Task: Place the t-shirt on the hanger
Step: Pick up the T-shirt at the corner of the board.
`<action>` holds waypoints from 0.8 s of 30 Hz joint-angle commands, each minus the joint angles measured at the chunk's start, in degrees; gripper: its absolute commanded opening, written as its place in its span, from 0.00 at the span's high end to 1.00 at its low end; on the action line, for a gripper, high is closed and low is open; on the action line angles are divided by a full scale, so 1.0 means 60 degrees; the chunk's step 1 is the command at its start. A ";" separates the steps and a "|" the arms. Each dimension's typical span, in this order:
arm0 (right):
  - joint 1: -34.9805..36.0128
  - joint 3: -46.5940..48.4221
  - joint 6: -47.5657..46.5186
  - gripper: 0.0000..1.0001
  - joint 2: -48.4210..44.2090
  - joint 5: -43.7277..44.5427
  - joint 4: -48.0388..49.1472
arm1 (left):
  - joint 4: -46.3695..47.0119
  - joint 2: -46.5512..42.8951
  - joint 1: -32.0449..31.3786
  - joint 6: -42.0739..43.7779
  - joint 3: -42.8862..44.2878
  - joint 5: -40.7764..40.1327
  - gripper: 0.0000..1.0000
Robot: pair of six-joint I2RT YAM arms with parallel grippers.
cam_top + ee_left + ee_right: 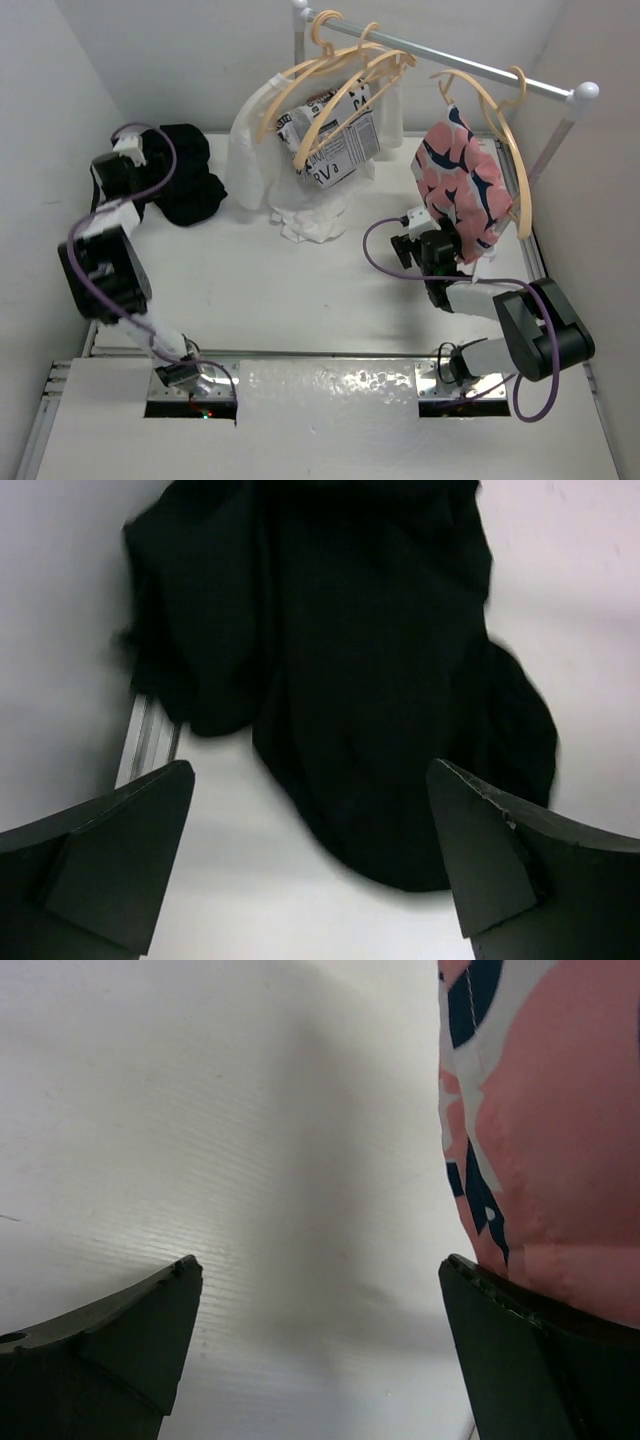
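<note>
The black t-shirt (188, 186) lies crumpled on the white table at the back left. My left gripper (152, 163) stands open right beside it. In the left wrist view the t-shirt (340, 670) fills the upper part, and its lower lobe reaches between the spread fingers of the left gripper (310, 772), which hold nothing. Several pale tan hangers (375, 62) hang from the rail (450, 60) at the back. My right gripper (412, 238) is open and empty, low over the table; the right wrist view shows this gripper (320, 1265) above bare table.
A white newsprint-lettered garment (335, 150) hangs and pools under the left hangers. A pink-and-navy garment (465, 185) hangs at the right, just beside the right gripper, also in the right wrist view (560, 1140). White walls close in both sides. A metal strip (150, 738) lies by the t-shirt.
</note>
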 commanded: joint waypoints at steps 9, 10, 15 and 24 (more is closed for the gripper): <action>0.0164 0.0646 0.0736 0.01 -0.0236 -0.1671 -0.0414 | -0.1339 0.5345 -0.1620 -0.0100 0.6417 -0.0126 0.00; 0.0179 0.0690 0.0779 0.01 -0.0236 -0.1744 -0.0531 | -0.1851 0.5785 -0.1694 -0.0071 0.6915 -0.0171 0.00; 0.0266 0.0836 0.1189 0.01 -0.0528 -0.2096 -0.1074 | -0.2516 0.6888 -0.1666 -0.0437 0.7376 -0.0567 0.23; 0.0501 0.0749 0.1993 0.01 -0.1639 -0.2696 -0.1499 | -0.1402 0.3800 -0.1519 0.0324 0.3964 -0.1062 1.00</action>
